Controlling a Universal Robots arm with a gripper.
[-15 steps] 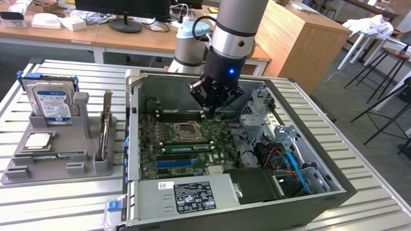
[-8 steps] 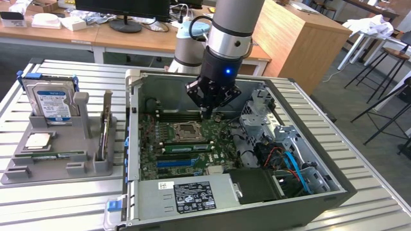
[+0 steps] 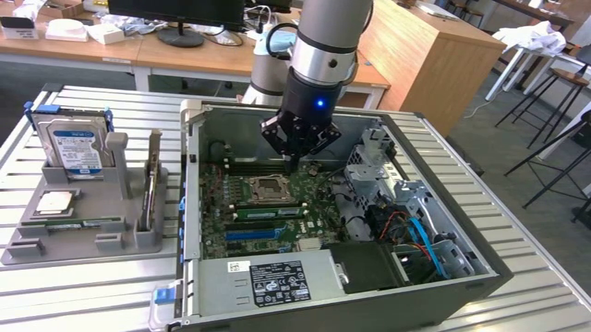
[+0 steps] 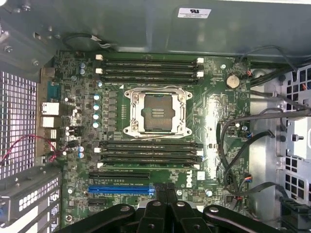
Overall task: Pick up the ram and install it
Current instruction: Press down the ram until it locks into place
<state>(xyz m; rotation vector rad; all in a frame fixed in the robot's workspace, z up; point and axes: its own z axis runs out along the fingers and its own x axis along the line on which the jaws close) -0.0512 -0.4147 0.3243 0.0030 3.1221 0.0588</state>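
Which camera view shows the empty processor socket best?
The wrist view: the processor socket is seen straight from above, near the middle, with its metal frame whole. In the exterior view the socket is seen at a slant, just below the gripper.

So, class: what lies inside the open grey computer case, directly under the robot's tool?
Under the shut black tool lies the green motherboard with its empty silver processor socket and black memory slots. The tool covers part of the board's edge.
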